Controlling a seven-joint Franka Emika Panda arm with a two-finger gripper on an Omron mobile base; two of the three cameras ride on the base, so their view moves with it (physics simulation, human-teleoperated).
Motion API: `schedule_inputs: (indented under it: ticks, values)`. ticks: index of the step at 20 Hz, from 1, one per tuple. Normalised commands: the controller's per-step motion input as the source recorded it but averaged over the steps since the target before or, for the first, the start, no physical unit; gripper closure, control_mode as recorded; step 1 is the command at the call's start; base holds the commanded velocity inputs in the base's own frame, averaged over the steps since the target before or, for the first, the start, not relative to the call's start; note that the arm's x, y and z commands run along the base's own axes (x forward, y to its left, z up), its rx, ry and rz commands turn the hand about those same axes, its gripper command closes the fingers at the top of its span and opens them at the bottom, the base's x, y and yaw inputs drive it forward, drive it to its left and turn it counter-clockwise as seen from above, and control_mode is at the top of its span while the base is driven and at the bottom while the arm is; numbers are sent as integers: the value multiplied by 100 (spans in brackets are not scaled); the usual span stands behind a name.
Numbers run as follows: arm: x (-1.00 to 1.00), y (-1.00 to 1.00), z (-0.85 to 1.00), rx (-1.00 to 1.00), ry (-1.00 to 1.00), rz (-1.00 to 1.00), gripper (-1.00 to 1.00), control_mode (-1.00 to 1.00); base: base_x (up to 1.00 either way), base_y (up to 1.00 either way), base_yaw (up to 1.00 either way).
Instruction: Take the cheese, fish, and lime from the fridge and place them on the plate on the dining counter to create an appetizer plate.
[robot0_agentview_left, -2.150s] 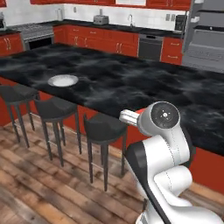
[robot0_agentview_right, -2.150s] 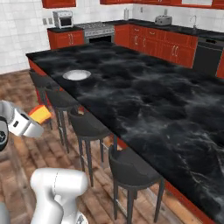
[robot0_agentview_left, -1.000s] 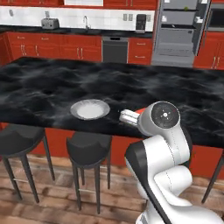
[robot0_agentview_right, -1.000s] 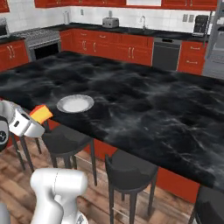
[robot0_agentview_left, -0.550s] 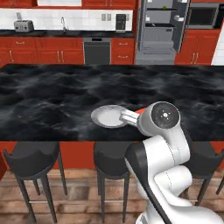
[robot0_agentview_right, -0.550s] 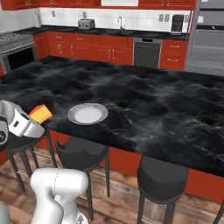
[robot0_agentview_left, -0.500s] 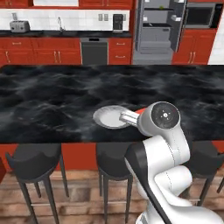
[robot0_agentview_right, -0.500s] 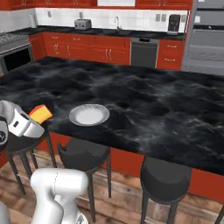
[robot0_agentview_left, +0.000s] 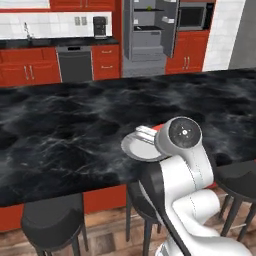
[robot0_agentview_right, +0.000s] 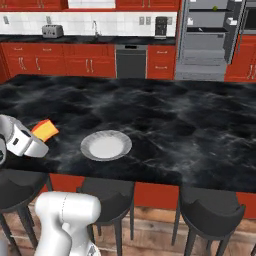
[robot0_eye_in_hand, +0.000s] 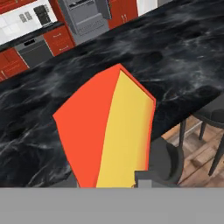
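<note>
**Cheese in the grip, plate off to one side**

While the base is facing the dining counter (robot0_agentview_left: 60, 135), the left base view is showing the plate (robot0_agentview_left: 137, 146) lying near the counter's front edge, partly hidden behind the white arm. Beyond the counter, the fridge (robot0_agentview_left: 150, 30) is standing with its doors open.

From the right base view, the gripper (robot0_agentview_right: 37, 136) is hanging over the counter's front edge at the left of the picture, pinching the cheese (robot0_agentview_right: 45, 130), with the wedge's free end pointing toward the plate. The plate is sitting bare and whole here, near the cheese but apart from it, to the right in this view. A small yellow-green ball, probably the lime (robot0_agentview_right: 214, 8), is resting on an upper fridge shelf.

Along the hand view, the wedge is looming close, red rind face beside yellow face, its long axis running away from the fingers. The fingertips are hidden under it. Judging from this, the coming move is a sideways carry until the cheese is hanging above the plate.
</note>
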Motion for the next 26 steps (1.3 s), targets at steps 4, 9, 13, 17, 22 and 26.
schedule_inputs:
  ticks: [4, 9, 13, 17, 22, 26]
  values:
    - [0, 0, 0, 0, 0, 0, 100, 100, 54, -4, -26]
    - [0, 0, 0, 0, 0, 0, 100, 100, 50, -9, -19]
    - [0, 0, 0, 0, 0, 0, 100, 100, 41, -1, -15]
    - [19, -6, 0, 0, 0, -8, 100, -100, 8, -1, -3]
    - [13, -7, 0, 1, 0, -4, 100, -100, 0, 0, 0]
    - [3, -13, 0, 4, 0, 0, 100, -100, 0, 0, 0]
